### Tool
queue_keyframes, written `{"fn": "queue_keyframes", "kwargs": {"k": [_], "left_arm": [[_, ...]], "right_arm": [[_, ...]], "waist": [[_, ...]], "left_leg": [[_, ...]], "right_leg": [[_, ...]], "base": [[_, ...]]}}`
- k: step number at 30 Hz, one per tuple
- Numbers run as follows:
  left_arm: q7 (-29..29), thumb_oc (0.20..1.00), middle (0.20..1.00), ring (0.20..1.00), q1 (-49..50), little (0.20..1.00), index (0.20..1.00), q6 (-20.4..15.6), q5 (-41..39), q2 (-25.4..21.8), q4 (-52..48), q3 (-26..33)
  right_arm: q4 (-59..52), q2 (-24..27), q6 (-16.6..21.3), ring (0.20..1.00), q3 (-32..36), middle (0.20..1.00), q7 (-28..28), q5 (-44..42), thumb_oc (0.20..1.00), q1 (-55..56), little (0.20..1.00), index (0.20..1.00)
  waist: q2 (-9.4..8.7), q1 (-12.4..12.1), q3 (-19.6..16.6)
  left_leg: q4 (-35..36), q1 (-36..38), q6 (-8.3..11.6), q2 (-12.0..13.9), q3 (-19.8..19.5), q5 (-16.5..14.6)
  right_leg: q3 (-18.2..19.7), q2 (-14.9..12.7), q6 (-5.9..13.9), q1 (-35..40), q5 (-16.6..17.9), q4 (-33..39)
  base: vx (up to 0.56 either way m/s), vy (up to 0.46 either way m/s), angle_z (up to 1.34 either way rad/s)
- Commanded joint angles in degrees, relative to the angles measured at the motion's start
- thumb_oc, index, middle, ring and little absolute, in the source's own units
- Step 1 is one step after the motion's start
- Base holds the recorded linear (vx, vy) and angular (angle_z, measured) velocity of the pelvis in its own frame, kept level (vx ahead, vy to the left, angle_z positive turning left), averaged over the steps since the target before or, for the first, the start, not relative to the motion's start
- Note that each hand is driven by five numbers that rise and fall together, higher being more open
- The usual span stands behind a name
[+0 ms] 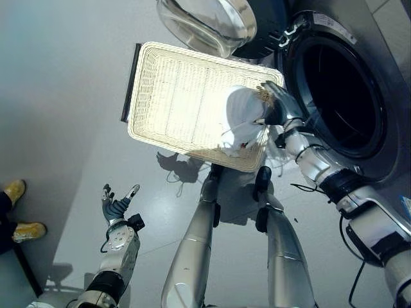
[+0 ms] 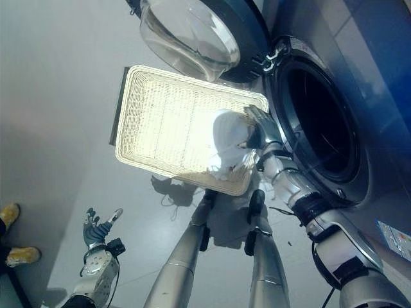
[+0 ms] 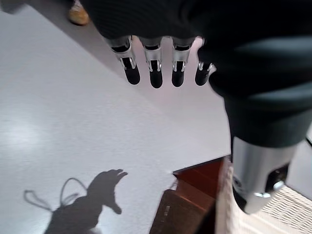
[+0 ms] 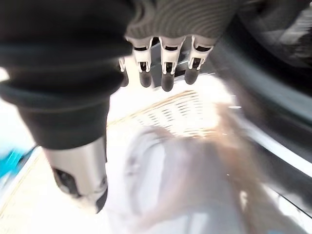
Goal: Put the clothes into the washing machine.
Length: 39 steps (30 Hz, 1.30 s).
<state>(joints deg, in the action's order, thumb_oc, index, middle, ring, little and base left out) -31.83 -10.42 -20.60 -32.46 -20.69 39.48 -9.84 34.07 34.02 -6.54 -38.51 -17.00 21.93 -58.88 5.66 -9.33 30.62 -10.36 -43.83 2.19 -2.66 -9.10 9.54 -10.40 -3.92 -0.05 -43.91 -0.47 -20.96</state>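
Observation:
A white garment point(image 1: 243, 122) lies bunched in the corner of the white wicker basket point(image 1: 173, 96) nearest the washing machine point(image 1: 379, 77). My right hand point(image 1: 277, 106) hovers at the garment's edge, between the basket and the machine. In the right wrist view its fingers point(image 4: 165, 63) are straight, with the cloth point(image 4: 180, 185) just past them and not pinched. The drum opening point(image 1: 340, 96) is dark, and its round glass door point(image 1: 212, 22) is swung open above the basket. My left hand point(image 1: 115, 206) is held low over the floor, fingers spread, holding nothing.
The basket sits on a grey floor point(image 1: 64, 96), with a dark bar point(image 1: 128, 83) along its left side. A person's yellow shoes point(image 1: 14, 190) stand at the left edge. Open floor lies to the basket's left.

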Motion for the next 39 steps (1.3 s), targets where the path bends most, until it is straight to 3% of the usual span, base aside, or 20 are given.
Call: {"fn": "queue_keyframes", "kwargs": {"k": [1, 5, 7, 8, 11, 12, 15, 18, 26, 27, 28, 29, 31, 34, 35, 36, 37, 39], "left_arm": [[1.87, 1.0, 1.0, 1.0, 0.1, 1.0, 1.0, -1.84, 1.17, -2.03, 0.47, 0.46], [3.24, 1.0, 1.0, 1.0, -0.47, 1.0, 1.0, -2.14, 1.94, -2.53, -0.46, -1.17], [4.19, 1.0, 1.0, 1.0, -1.63, 1.0, 1.0, -2.03, 2.79, -3.29, -1.57, -2.99], [4.61, 1.0, 1.0, 1.0, -1.22, 1.0, 1.0, -2.01, 2.92, -3.38, -1.87, -3.91], [5.66, 1.0, 1.0, 1.0, -2.81, 1.0, 1.0, -2.16, 2.35, -3.89, -2.8, -4.97], [5.75, 1.0, 1.0, 1.0, -2.08, 1.0, 1.0, -2.22, 2.26, -3.83, -2.73, -5.32], [7.23, 1.0, 1.0, 1.0, -2.45, 1.0, 1.0, -2.81, 2.94, -3.63, -5.04, -5.95], [7.95, 1.0, 1.0, 1.0, -2.52, 1.0, 1.0, -2.17, 3.01, -4.17, -8.33, -7.17], [9.04, 1.0, 1.0, 1.0, -1.74, 1.0, 1.0, -0.88, 4.3, -4.67, -13.54, -9.71], [9.03, 1.0, 1.0, 1.0, -1.75, 1.0, 1.0, -1.0, 4.63, -4.48, -13.79, -10.06], [8.99, 1.0, 1.0, 1.0, -1.84, 1.0, 1.0, -0.77, 5.03, -4.53, -14.29, -10.6], [8.83, 1.0, 1.0, 1.0, -1.99, 1.0, 1.0, -0.6, 5.62, -4.62, -14.85, -11.56], [8.84, 1.0, 1.0, 1.0, -2.14, 1.0, 1.0, -0.64, 5.89, -4.42, -14.92, -12.1], [8.72, 1.0, 1.0, 1.0, -2.82, 1.0, 1.0, -0.37, 6.2, -4.07, -15.06, -13.39], [8.48, 1.0, 1.0, 1.0, -3.92, 1.0, 1.0, -0.21, 6.42, -3.91, -15.01, -13.35], [8.43, 1.0, 1.0, 1.0, -4.03, 1.0, 1.0, -0.16, 6.5, -3.87, -14.98, -13.41], [8.26, 1.0, 1.0, 1.0, -4.35, 1.0, 1.0, 0.27, 6.79, -3.88, -14.99, -13.65], [8.18, 1.0, 1.0, 1.0, -4.52, 1.0, 1.0, 0.48, 6.93, -3.96, -14.94, -13.67]], "right_arm": [[3.19, 1.63, -2.54, 1.0, -3.47, 1.0, 4.62, 2.5, 1.0, -3.76, 1.0, 1.0], [8.22, 0.77, -2.52, 1.0, -5.36, 1.0, 5.76, 3.79, 1.0, -6.14, 1.0, 1.0], [13.69, -0.68, -5.5, 1.0, -5.88, 1.0, 7.73, 5.15, 1.0, -8.2, 1.0, 1.0], [16.56, -1.57, -7.67, 1.0, -6.33, 1.0, 9.06, 6.4, 1.0, -7.88, 1.0, 1.0], [23.19, -2.81, -11.14, 1.0, -6.22, 1.0, 11.62, 4.54, 1.0, -10.16, 1.0, 1.0], [23.51, -3.1, -11.67, 1.0, -6.28, 1.0, 12.12, 4.47, 1.0, -9.42, 1.0, 1.0], [33.62, -4.72, -24.43, 1.0, -4.67, 1.0, 21.69, 1.99, 1.0, -9.82, 1.0, 1.0], [39.84, -4.55, -27.25, 1.0, -2.76, 1.0, 22.51, 0.65, 1.0, -9.67, 1.0, 1.0], [45.85, -3.19, -25.71, 1.0, 0.61, 1.0, 25.93, 4.26, 1.0, -8.89, 1.0, 1.0], [45.98, -3.03, -25.33, 0.84, 0.62, 0.84, 26.35, 4.65, 0.84, -8.8, 0.84, 0.84], [46.07, -2.86, -24.42, 0.413, 0.82, 0.413, 25.88, 4.68, 0.413, -8.41, 0.413, 0.413], [46.11, -2.6, -22.1, 0.2, 1.11, 0.2, 24.26, 3.54, 0.2, -7.9, 0.2, 0.2], [45.95, -2.51, -20.57, 0.2, 1.4, 0.2, 22.8, 2.39, 0.2, -7.82, 0.2, 0.2], [44.8, -2.32, -15.07, 0.2, 2.75, 0.2, 17.27, -2.5, 0.2, -7.82, 0.2, 0.2], [43.64, -2.28, -12.05, 0.2, 3.57, 0.2, 15.12, -6.33, 0.2, -8.81, 0.2, 0.2], [43.42, -2.3, -11.29, 0.2, 3.82, 0.2, 14.86, -7.48, 0.2, -8.84, 0.2, 0.2], [41.61, -2.46, -8.11, 0.2, 5.25, 0.2, 14.49, -14.04, 0.2, -8.73, 0.2, 0.2], [40.2, -2.6, -6.84, 0.2, 6.11, 0.2, 15.06, -17.45, 0.2, -8.67, 0.2, 0.2]], "waist": [[0.14, -3.9, -0.83], [0.33, -5.16, -0.83], [0.48, -6.24, -0.83], [0.34, -6.46, -0.83], [0.69, -7.55, -0.83], [0.49, -7.44, -0.83], [1.11, -8.8, -0.83], [1.87, -9.81, -0.83], [3.38, -10.66, -0.83], [3.57, -10.59, -0.83], [3.77, -10.43, -0.83], [3.98, -10.14, -0.83], [4.1, -9.91, -0.83], [4.2, -9.2, -0.83], [4.2, -8.86, -0.83], [4.15, -8.74, -0.83], [3.75, -8.16, -0.83], [3.4, -7.79, -0.83]], "left_leg": [[-0.43, 1.07, -4.14, -3.58, 4.51, -1.75], [-0.33, 0.7, -4.31, -3.67, 3.66, -1.52], [-0.49, 0.17, -4.39, -3.7, 2.91, -1.38], [-0.48, 1.69, -4.32, -4.02, 2.62, -2.95], [-0.41, -0.68, -4.49, -3.79, 1.85, -1.12], [-0.43, 1.02, -4.36, -4.11, 1.87, -2.73], [0.17, -0.47, -4.34, -4.22, 1.09, -2.13], [-0.15, -2.15, -4.64, -4.9, -0.06, -1.98], [0.21, -5.2, -4.85, -5.45, -1.14, -1.17], [0.38, -5.49, -4.82, -5.43, -1.09, -1.04], [0.52, -5.74, -4.79, -5.43, -1.03, -0.91], [0.77, -5.92, -4.71, -5.46, -0.91, -0.72], [0.96, -6.02, -4.63, -5.42, -0.78, -0.67], [1.33, -6.1, -4.51, -5.29, -0.6, -0.55], [1.36, -7.79, -4.59, -5.11, -0.67, 1.0], [1.39, -7.78, -4.57, -5.08, -0.66, 1.0], [1.56, -7.26, -4.49, -4.99, -0.5, 0.86], [1.69, -6.81, -4.41, -4.94, -0.37, 0.76]], "right_leg": [[-4.76, 2.26, 0.81, 2.03, -1.76, -2.13], [-5.71, 1.95, 0.89, 2.01, -1.79, -2.5], [-6.68, 1.58, 1.04, 1.69, -1.78, -3.12], [-6.09, 1.21, 1.69, 2.84, -3.4, -4.0], [-7.57, 1.17, 1.25, 1.27, -1.47, -3.12], [-6.68, 0.92, 1.84, 2.54, -3.11, -3.82], [-7.81, 0.31, 1.99, 1.37, -2.57, -3.47], [-8.83, -0.35, 2.17, -0.06, -1.68, -3.09], [-9.57, -1.2, 2.59, -3.7, -0.19, -3.1], [-9.45, -1.25, 2.62, -4.12, -0.07, -3.0], [-9.26, -1.25, 2.66, -4.53, 0.09, -2.84], [-9.0, -1.17, 2.71, -4.9, 0.4, -2.45], [-8.73, -1.12, 2.75, -5.1, 0.57, -2.04], [-7.83, -0.72, 2.77, -5.5, 1.23, -0.92], [-8.37, -0.34, 2.19, -6.78, 3.18, 0.35], [-8.27, -0.26, 2.22, -6.8, 3.32, 0.54], [-7.77, 0.0, 2.35, -6.49, 3.77, 1.24], [-7.5, 0.2, 2.45, -6.16, 4.04, 1.76]], "base": [[0.0, -0.018, 0.23], [0.01, -0.039, 0.2], [0.05, -0.076, 0.2], [0.08, -0.072, 0.25], [-0.01, -0.033, 0.29], [0.07, -0.04, 0.28], [0.04, -0.049, 0.14], [0.02, -0.065, 0.13], [0.02, -0.035, 0.17], [0.0, 0.005, 0.07], [0.0, 0.0, 0.0], [0.0, 0.0, 0.0], [0.0, 0.0, 0.0], [-0.02, 0.003, 0.0], [-0.06, 0.005, 0.0], [-0.07, -0.021, 0.0], [-0.01, -0.039, 0.0], [-0.01, -0.021, 0.0]]}}
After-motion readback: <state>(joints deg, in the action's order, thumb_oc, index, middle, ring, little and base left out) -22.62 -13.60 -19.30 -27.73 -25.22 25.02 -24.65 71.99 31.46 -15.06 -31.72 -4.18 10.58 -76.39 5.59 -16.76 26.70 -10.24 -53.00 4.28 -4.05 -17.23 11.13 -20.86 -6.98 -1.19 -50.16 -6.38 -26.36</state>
